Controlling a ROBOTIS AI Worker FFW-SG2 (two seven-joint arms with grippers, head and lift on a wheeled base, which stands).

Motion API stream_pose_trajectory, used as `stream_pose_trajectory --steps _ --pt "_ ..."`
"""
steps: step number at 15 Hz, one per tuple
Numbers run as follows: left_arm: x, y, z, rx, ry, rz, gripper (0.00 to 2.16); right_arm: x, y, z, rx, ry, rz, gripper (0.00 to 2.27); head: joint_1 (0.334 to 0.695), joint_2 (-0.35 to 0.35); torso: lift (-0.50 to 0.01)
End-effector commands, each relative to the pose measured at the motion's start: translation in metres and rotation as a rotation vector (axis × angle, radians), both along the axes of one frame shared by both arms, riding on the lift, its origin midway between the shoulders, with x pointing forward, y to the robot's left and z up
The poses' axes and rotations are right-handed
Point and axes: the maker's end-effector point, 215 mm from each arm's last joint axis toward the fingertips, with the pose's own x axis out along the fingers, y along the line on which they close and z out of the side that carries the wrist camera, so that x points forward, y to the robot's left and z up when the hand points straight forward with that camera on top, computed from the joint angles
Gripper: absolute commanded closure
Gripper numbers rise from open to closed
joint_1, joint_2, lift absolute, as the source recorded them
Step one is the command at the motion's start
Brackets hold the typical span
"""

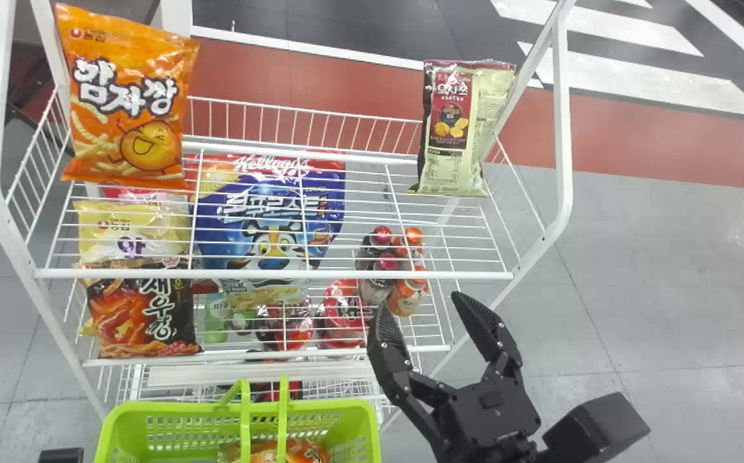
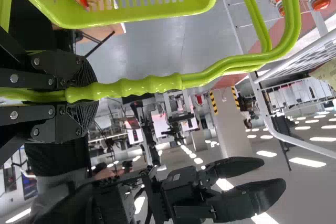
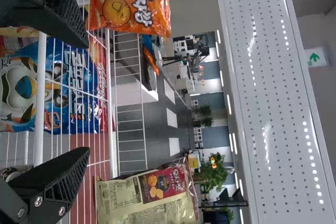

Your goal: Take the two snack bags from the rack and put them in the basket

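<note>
Your right gripper (image 1: 420, 302): spread wide — empty
Cream bag (image 1: 465, 128): upright, far and slightly right of it

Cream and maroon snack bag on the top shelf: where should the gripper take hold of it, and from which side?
Probably pinch the cream bag at mid-height by its two side edges, coming from the front. It stands upright, taller than wide, broad face toward the robot, with open space between it and the orange bag.
</note>
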Motion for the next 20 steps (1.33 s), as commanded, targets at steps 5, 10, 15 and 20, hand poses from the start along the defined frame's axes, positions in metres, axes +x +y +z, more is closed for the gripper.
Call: stream_pose_trajectory --steps 5,10,15,20 --pt "-0.0001 0.0008 -0.0018 0.003 0.004 0.002 2.14 0.0010 0.0000 0.0030 -0.004 -0.010 0.001 0.12 0.695 -0.350 -0.011" --pt "-0.0005 -0.0017 -0.0029 -0.002 0.009 -0.002 2.14 0.0017 -0.0006 0.0036 -0.007 -0.013 -0.001 0.12 0.695 -0.350 -0.011" --pt "0.0006 -0.0005 -0.0031 0.001 0.008 0.001 2.14 0.0036 0.0015 0.0051 -0.004 -0.017 0.003 0.12 0.695 -0.350 -0.011" --pt "0.0013 0.0007 -0.0036 -0.001 0.010 0.006 2.14 0.0035 0.0064 0.0048 0.008 -0.018 0.009 0.12 0.695 -0.350 -0.011"
